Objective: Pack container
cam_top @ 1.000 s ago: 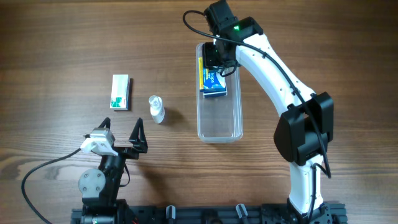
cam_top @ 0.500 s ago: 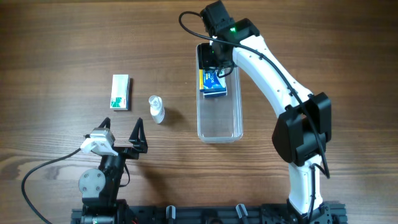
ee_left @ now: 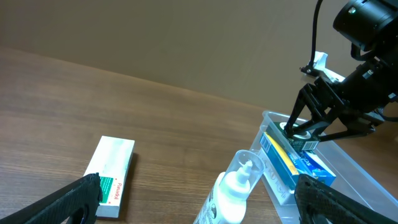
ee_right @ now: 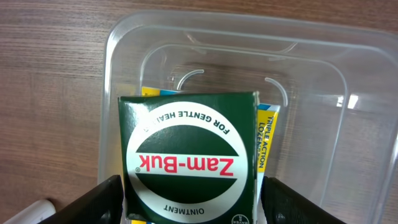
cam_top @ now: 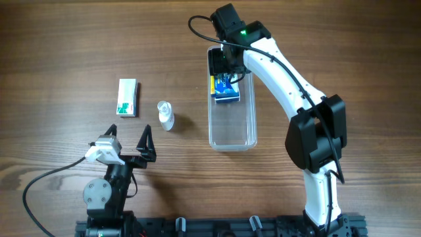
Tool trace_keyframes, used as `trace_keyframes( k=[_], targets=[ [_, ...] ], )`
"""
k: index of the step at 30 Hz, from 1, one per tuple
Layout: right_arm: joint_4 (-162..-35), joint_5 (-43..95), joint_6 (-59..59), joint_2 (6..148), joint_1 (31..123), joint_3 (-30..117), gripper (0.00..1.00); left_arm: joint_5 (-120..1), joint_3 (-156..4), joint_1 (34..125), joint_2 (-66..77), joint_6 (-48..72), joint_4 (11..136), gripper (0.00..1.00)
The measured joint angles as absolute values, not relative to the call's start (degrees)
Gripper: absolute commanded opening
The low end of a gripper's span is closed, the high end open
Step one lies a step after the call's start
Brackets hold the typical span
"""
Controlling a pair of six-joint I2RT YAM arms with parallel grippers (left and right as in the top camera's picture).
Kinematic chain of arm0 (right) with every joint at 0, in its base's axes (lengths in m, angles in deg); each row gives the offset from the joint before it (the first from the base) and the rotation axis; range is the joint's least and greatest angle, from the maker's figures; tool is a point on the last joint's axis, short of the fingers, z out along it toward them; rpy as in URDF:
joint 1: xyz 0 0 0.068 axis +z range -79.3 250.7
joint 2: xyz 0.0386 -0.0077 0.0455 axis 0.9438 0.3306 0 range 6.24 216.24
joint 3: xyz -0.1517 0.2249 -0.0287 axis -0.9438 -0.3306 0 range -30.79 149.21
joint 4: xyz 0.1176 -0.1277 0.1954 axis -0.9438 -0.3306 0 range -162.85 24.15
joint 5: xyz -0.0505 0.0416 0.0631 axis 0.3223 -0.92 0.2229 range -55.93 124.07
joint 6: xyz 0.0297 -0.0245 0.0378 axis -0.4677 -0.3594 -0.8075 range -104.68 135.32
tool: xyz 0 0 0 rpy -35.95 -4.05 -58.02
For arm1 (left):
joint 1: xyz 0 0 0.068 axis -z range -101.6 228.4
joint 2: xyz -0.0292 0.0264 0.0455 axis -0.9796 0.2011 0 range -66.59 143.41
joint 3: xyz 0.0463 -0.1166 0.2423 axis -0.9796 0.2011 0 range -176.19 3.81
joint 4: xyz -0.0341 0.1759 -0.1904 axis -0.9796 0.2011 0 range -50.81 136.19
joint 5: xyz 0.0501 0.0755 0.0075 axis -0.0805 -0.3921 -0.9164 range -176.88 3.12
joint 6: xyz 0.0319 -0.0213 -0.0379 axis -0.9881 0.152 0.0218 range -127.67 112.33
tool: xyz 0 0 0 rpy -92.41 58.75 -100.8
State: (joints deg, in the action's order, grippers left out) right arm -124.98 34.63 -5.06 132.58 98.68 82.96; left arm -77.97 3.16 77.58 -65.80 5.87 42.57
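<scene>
Shifted farther along the container (cam_top: 231, 125), right claw (cam_top: 227, 64) loosens around green box (ee_right: 186, 162); left claw (cam_top: 129, 137) gapes above wooden table (cam_top: 66, 52).

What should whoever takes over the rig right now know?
Left tool: open, empty, parked near its base.
Right tool: opening around the green Zam-Buk box, set down in the far end of the container.
Done: the blue-and-yellow box lies inside the container.
Left: draw the right tool away from the Zam-Buk box inside. Then probably pack the white-and-green box and the white bottle, both on the table left of the container.
</scene>
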Motion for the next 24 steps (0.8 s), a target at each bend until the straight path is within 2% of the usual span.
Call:
trace_keyframes(
  k=[4, 10, 12, 14, 18, 24],
  targets=[
    [-125.1, 33.8, -5.0, 132.5, 98.7, 83.0, 0.74, -78.0, 3.2, 77.6, -65.8, 5.9, 42.6, 1.0],
    [-126.0, 33.6, -4.5, 127.2, 98.1, 82.9, 0.85, -78.0, 3.2, 77.6, -65.8, 5.9, 42.5, 1.0],
    [-126.9, 33.7, -4.1, 121.8, 96.1, 82.9, 1.0, -78.0, 3.2, 77.6, -65.8, 5.9, 42.6, 1.0],
    [-127.5, 33.7, -3.8, 118.3, 93.4, 82.9, 1.0, -78.0, 3.2, 77.6, -65.8, 5.9, 42.5, 1.0],
    [-129.4, 34.3, -3.2, 111.5, 80.7, 82.9, 1.0, -78.0, 3.2, 77.6, -65.8, 5.9, 42.6, 1.0],
    [-133.8, 34.8, -2.4, 112.2, 63.6, 83.0, 1.0, -78.0, 3.2, 77.6, -65.8, 5.9, 42.6, 1.0]
  ],
)
